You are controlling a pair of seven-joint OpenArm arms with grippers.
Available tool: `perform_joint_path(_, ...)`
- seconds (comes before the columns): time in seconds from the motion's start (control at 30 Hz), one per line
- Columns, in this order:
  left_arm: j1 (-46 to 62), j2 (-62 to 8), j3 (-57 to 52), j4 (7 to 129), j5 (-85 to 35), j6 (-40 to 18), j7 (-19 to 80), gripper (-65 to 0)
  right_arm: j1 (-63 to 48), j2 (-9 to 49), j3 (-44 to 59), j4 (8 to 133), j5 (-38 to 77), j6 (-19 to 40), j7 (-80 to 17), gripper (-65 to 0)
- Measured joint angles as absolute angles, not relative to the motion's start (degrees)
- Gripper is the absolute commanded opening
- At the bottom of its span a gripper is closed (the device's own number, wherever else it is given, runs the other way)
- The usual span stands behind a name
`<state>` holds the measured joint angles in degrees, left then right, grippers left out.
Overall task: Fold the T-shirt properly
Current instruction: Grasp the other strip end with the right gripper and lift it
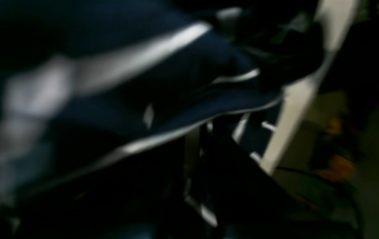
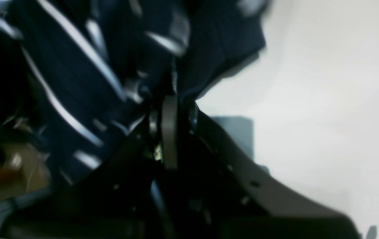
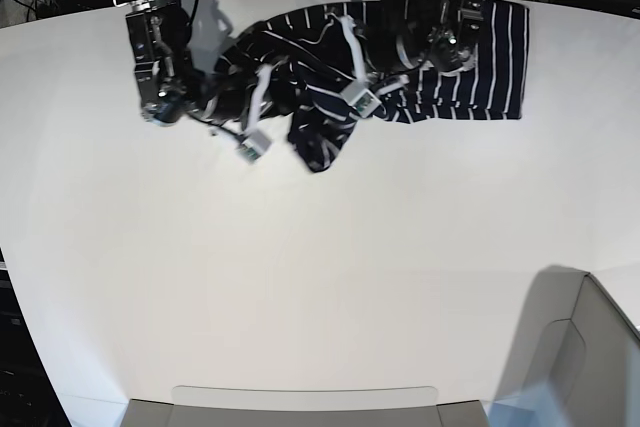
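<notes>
The dark navy, white-striped soft fabric T-shirt [image 3: 470, 67] is lying crumpled at the far edge of the white table [image 3: 300, 287], one part hanging lifted between both arms. The left gripper [image 3: 362, 97] is pinching its cloth, jaws pressed together. The right gripper [image 2: 172, 96] is gripping a fold, jaws nearly together.

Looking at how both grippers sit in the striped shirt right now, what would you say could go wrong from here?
1. The T-shirt lies bunched between the arms, only its one end flat; pulling now could fix a crooked fold.
2. The right gripper meets the cloth at a gathered edge, so it may catch several layers, or slip off.
3. The left gripper is shut on a fold, and the wrist views are blurred, so a tug between the arms could drag the shirt across the table.
</notes>
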<state>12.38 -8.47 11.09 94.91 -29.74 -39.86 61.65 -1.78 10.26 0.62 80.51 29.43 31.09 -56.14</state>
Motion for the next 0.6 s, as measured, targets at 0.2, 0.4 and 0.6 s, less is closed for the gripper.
perform_joint_path(0.2, 12.6, -8.5, 8.4, 102.8, -28.4, -39.3, 62.8, -65.0, -0.1, 14.0, 9.7, 80.0, 23.5, 30.4, -54.7, -65.0)
perform_joint_path(0.4, 12.5, -6.3, 8.5, 104.2, -28.5, -39.6, 62.6, -65.0, 0.7, 15.3, 16.4, 79.0, 20.6, 30.4, -54.3, -65.0)
perform_joint_path(0.6, 12.8, -6.2, 8.5, 105.1, -28.5, -39.5, 63.0, -65.0, 4.1, 20.6, 22.4, 73.5, 17.7, 29.5, -54.6, -65.0)
